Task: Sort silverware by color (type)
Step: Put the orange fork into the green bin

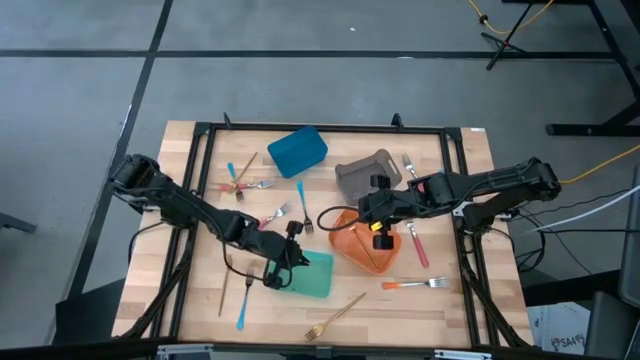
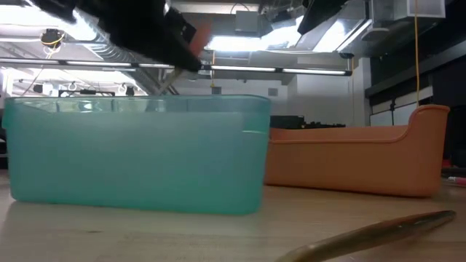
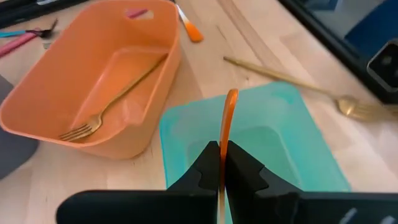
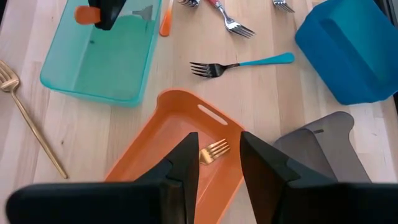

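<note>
On the bench [image 1: 200, 300] we see the teal bin [image 1: 312, 276] beside the orange bin [image 1: 362, 250], which holds a gold fork [image 3: 109, 102]. Our left end effector [image 3: 222, 171] pinches an orange-handled utensil [image 3: 227, 124] above the teal bin. Our right end effector [image 4: 217, 163] hangs spread and empty above the orange bin.

Overhead, table-level, two wrist views: teal bin [image 1: 312, 277] shared.

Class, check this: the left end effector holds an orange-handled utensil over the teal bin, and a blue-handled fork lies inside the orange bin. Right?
Not quite. The left wrist view shows a gold fork, not blue-handled, inside the orange bin. The left end effector does hold the orange-handled utensil over the teal bin.
</note>
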